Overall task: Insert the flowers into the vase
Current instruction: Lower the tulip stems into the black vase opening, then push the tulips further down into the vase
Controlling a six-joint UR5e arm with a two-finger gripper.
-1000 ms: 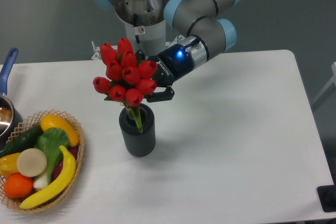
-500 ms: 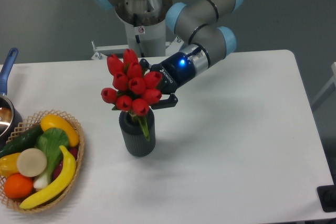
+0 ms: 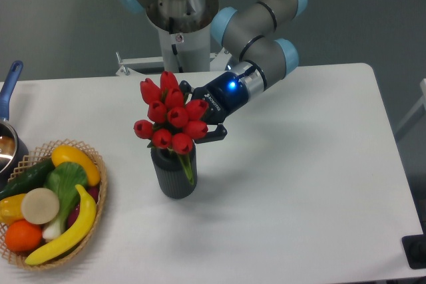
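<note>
Red flowers (image 3: 170, 116) hover above the grey vase (image 3: 174, 174), hand (image 3: 203, 119) gripping them.

A white table (image 3: 313, 184) with rounded corners fills most of the frame under even, soft light. Behind it, a plain blue-grey wall (image 3: 60, 11) spans the top. Dark grey floor (image 3: 409, 91) shows along the right edge of the frame.

White lettering on the hand (image 3: 200, 112) and a small sticker on the robot's base (image 3: 178, 38) are both too small to read.
</note>
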